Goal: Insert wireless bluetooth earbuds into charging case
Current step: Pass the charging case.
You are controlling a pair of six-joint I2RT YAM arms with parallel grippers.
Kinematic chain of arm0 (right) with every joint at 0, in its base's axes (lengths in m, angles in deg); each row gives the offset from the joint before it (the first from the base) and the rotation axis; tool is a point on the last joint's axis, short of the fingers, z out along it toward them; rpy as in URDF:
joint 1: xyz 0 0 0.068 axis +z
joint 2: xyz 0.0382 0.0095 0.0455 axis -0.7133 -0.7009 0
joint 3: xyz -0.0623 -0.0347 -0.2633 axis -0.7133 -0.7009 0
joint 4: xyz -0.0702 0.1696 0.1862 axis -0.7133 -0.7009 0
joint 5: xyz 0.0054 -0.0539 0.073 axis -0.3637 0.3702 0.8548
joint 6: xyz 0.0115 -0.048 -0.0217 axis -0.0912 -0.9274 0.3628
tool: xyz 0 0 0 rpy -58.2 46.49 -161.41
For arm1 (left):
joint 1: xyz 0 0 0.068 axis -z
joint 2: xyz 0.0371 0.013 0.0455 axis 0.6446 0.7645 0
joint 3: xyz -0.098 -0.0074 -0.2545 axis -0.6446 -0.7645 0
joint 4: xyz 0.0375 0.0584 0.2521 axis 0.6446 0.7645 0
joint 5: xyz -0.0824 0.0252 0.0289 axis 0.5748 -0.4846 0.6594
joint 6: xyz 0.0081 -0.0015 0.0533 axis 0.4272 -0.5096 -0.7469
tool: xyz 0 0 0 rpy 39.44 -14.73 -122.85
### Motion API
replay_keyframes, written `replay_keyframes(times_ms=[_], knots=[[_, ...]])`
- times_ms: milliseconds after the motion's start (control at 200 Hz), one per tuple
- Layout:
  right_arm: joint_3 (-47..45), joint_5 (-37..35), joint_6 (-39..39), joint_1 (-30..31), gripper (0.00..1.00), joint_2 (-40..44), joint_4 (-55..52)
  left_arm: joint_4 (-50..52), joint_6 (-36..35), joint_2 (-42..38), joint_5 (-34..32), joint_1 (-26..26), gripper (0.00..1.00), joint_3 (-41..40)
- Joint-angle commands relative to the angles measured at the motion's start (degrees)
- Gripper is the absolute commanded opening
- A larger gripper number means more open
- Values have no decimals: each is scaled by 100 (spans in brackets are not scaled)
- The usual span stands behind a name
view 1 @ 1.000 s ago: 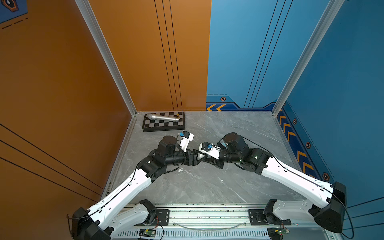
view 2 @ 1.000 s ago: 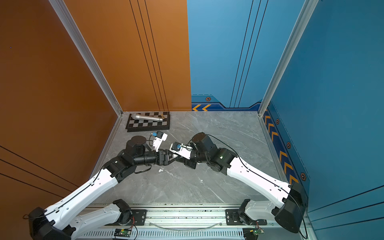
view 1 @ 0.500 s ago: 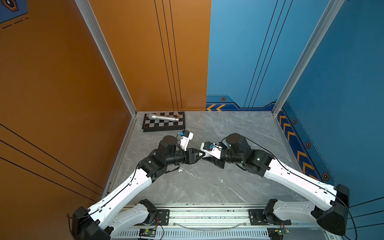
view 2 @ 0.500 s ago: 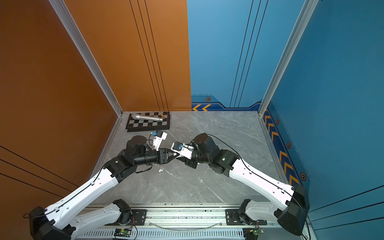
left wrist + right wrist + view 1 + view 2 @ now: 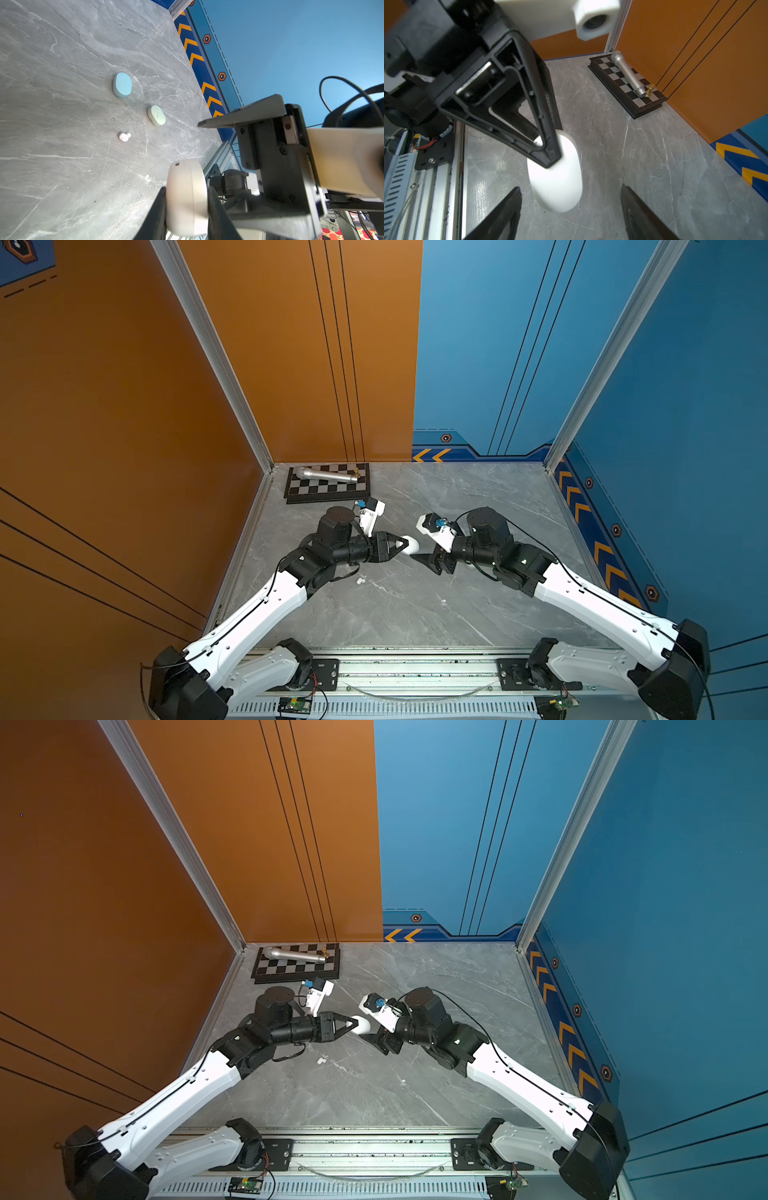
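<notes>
Shell of the charging case (image 5: 187,197) looks light, slick — the left gripper (image 5: 404,545) clamps its broad faces. Empty, the right gripper (image 5: 570,189) gapes

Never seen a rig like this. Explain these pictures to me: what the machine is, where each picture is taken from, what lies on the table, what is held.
Two robot arms stand at the near edge of a grey table, each ending in a two-fingered gripper. Two pictures look down from overhead and show nearly the same scene. The other two come from cameras on the arms' wrists.

The left gripper is shut on a white charging case. The right gripper faces it, open and holding nothing.

The left wrist view shows a pale blue case, a mint green case and a white earbud lying on the table. In the far corner lies a chessboard with a microphone on it.
</notes>
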Motion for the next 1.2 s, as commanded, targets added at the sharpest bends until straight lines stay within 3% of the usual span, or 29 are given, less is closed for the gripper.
replay_keyframes(times_ms=[0, 275, 646, 1191], knots=[[-206, 591, 645, -170, 76, 231, 433, 323, -74, -5, 504, -229, 6, 254], [-242, 696, 609, -170, 76, 214, 452, 381, -31, 75, 763, -413, 5, 386], [13, 60, 288, 323, 74, -287, 625, 381, 62, 178, 770, -404, 5, 483], [197, -61, 183, 473, 49, -570, 741, 383, 58, 178, 785, -404, 5, 377]])
